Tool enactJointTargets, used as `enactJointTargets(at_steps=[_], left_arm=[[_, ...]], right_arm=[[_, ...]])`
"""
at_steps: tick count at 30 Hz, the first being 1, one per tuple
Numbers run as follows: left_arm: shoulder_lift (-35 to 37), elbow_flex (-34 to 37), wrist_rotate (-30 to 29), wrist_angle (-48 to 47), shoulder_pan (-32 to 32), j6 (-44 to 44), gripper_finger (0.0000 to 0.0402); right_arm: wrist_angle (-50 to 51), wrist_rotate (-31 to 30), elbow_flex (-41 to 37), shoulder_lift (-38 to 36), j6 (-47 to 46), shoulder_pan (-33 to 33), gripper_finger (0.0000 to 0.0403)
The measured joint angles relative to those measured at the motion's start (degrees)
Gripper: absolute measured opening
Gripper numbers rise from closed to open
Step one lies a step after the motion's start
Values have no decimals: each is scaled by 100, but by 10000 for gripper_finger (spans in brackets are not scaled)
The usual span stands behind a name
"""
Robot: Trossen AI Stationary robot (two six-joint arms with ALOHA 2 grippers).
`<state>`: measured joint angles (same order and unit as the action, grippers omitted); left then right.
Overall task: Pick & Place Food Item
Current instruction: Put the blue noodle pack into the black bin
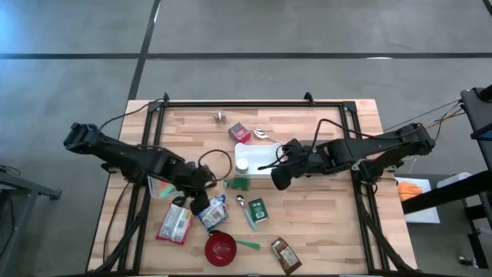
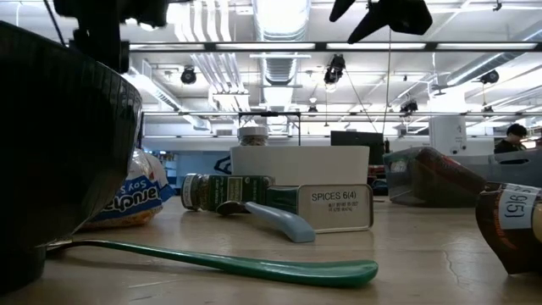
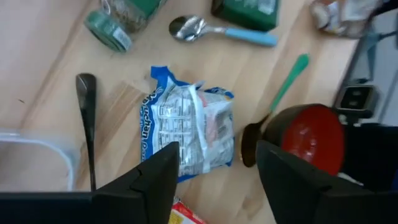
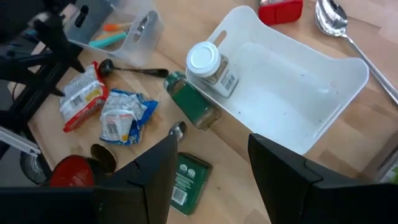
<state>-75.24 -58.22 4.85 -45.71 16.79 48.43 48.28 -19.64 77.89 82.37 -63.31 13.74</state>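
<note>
On this crowded wooden table [image 1: 323, 223], my left gripper [image 3: 214, 168] hangs half-open, empty, above the blue packet [image 3: 189, 130]; its crinkly film could slip sideways.

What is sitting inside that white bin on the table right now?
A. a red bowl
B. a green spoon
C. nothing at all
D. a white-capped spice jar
D: a white-capped spice jar lies in one corner of the white bin; the rest of the bin is bare.
</note>
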Motion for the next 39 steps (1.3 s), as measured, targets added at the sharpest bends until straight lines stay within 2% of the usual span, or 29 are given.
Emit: enactJointTargets(at_steps=[6, 11, 14, 22, 30, 33, 39], left_arm=[[-682, 0, 328, 603, -2, -270, 185], [-1182, 0, 593, 1186, -84, -499, 182], [-1479, 0, 775, 1204, -181, -515, 181], [-2082, -15, 784, 1277, -324, -816, 181], [-2239, -15, 721, 1292, -325, -1004, 175], [-2214, -15, 718, 1291, -325, -1081, 147], [-2210, -15, 686, 1290, -328, -1096, 52]], right_arm=[[-7, -178, -2, -65, -247, 143, 196], [-7, -180, -2, -115, -233, 251, 196], [-9, -183, -2, -142, -172, 291, 196], [-2, -132, -2, -151, -63, 371, 196], [102, -127, -2, -151, -57, 571, 196], [108, -127, -2, -151, -57, 629, 196], [120, -129, -7, -151, -58, 667, 196]])
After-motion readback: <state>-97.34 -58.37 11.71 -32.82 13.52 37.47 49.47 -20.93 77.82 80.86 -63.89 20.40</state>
